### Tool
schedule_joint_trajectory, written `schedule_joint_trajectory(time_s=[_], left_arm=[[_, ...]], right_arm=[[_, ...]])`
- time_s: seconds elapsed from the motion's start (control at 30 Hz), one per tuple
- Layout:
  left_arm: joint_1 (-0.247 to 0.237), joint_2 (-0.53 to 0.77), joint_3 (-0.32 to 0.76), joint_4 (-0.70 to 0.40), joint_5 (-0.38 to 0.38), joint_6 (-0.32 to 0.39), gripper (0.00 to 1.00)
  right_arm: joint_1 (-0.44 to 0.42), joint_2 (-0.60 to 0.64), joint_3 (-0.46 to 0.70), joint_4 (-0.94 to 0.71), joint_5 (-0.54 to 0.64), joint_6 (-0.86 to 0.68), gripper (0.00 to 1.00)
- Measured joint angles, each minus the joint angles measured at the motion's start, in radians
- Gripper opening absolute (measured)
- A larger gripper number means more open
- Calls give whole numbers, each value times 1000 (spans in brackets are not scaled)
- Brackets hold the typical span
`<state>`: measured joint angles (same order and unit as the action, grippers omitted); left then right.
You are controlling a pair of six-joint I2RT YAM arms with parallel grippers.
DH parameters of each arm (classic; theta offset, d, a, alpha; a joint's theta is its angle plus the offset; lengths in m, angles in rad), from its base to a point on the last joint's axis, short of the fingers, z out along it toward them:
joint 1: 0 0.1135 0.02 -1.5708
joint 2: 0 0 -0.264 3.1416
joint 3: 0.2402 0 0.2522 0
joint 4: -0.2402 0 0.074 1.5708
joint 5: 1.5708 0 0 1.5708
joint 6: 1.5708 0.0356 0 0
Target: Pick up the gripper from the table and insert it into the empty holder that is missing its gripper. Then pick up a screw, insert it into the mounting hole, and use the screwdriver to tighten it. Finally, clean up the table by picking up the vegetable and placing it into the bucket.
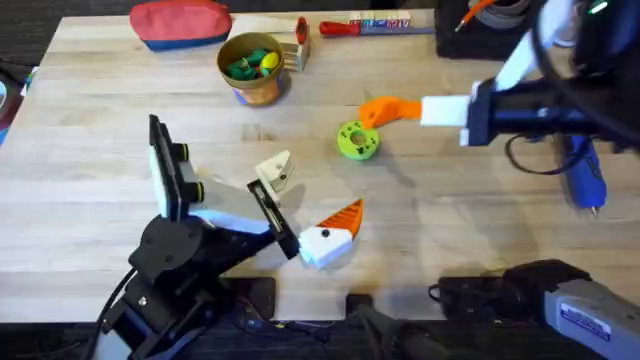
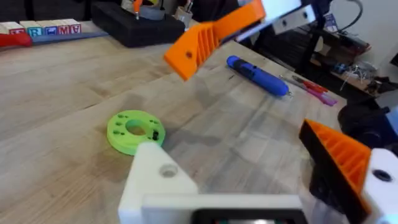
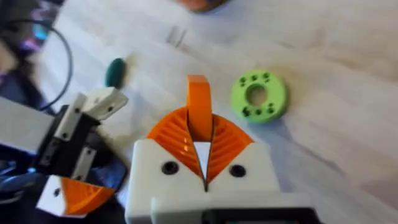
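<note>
Orange ribbed pads of the right gripper (image 3: 200, 134) are pressed together on the gripper (image 3: 199, 112), the small orange wedge, which stands out upright from between them. In the overhead view that right gripper (image 1: 385, 110) hangs above the table (image 1: 450, 200) just beside a green disc with small holes (image 1: 357, 140), which lies flat on the wood under and slightly ahead of the clamped wedge.

Nearer the bases, the left gripper (image 1: 305, 205) is spread open, with nothing between its fingers. One side carries the holder (image 1: 274, 171), a cream-white wedge mount with a bare face and a mounting hole; the other side is a white block with an orange pad (image 1: 335, 232). From the left wrist the holder (image 2: 158, 177) sits just short of the green disc (image 2: 135, 130), and the right gripper's orange pad hangs above and beyond it.

Off to the right side of the table, well apart from both grippers, lies the screwdriver (image 1: 583, 180), blue, on its side.

At the far edge stands the bucket (image 1: 255, 68), a round yellow-tan cup holding green and yellow pieces whose kind I cannot tell. A red zip pouch (image 1: 182, 24) lies beside it. Lettered blocks (image 2: 43, 29) show "R" and "MA" in the left wrist view; the rest is unreadable.
</note>
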<state>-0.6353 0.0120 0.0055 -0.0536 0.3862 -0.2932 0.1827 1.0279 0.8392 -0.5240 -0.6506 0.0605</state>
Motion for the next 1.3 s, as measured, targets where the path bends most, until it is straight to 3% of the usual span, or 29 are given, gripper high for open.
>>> schedule_joint_trajectory(time_s=[0.1,0.3,0.5,0.63,1.07,1.3], left_arm=[[0,0,0,0,0,0,986],[0,0,0,0,0,0,986],[0,0,0,0,0,0,987],[0,0,0,0,0,0,988],[0,0,0,0,0,-3,987],[0,0,0,0,-9,-6,988]], right_arm=[[-10,81,-70,35,-184,95,3],[-1,230,-81,86,-464,246,3],[25,388,-81,106,-644,343,3],[60,447,-81,108,-688,370,3],[184,499,-81,456,-704,642,3],[198,536,-81,472,-694,697,3]])
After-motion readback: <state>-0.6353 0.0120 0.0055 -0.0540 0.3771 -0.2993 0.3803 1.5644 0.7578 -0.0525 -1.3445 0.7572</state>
